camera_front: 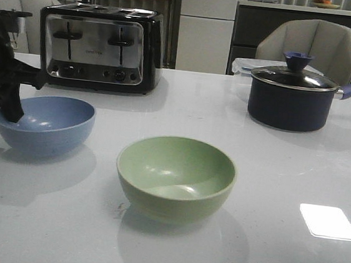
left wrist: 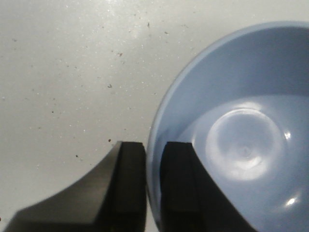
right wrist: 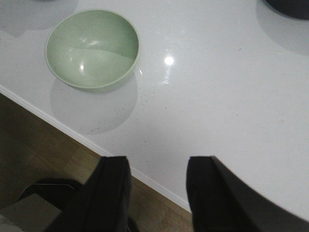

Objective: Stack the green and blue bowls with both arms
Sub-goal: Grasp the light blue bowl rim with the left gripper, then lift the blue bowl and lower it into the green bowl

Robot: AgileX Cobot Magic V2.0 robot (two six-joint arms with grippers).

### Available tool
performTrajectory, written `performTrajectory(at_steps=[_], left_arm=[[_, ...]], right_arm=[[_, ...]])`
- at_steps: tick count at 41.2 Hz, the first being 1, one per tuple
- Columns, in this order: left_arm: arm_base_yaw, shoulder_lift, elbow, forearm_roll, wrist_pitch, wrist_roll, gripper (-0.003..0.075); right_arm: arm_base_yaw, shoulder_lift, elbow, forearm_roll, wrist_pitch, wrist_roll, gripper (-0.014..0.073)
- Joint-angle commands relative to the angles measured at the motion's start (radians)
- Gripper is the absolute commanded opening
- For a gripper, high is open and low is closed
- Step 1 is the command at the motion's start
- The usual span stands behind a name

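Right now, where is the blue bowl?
In the front view the blue bowl sits at the table's left, in front of the toaster and left of the green bowl, its rim between the left gripper's fingers.

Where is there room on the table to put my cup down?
There is bare table between the green bowl and the saucepan, and in front of the green bowl near the table's edge. The left side is crowded: the left gripper pinches the blue bowl in front of the toaster.

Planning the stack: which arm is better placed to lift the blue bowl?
Left. The left pincer straddles the blue bowl rim; the right pincer hangs open off the table edge.
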Motion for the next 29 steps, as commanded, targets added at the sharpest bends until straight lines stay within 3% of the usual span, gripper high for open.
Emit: performTrajectory(at_steps=[1,16,29], left_arm=[[0.002,-0.048,-0.034,-0.010,-0.024,-0.008,0.0095],[-0.037,-0.182,-0.145,-0.054,0.162,0.053,0.0093],[-0.197,-0.236,-0.267,-0.105,0.295,0.105,0.0093]], right_arm=[[0.000,-0.002,-0.027,-0.007,-0.059,0.002,0.0405],[0.000,-0.002,-0.027,-0.007,-0.059,0.002,0.0405],[0.000,-0.002,-0.027,-0.007,-0.059,0.002,0.0405]])
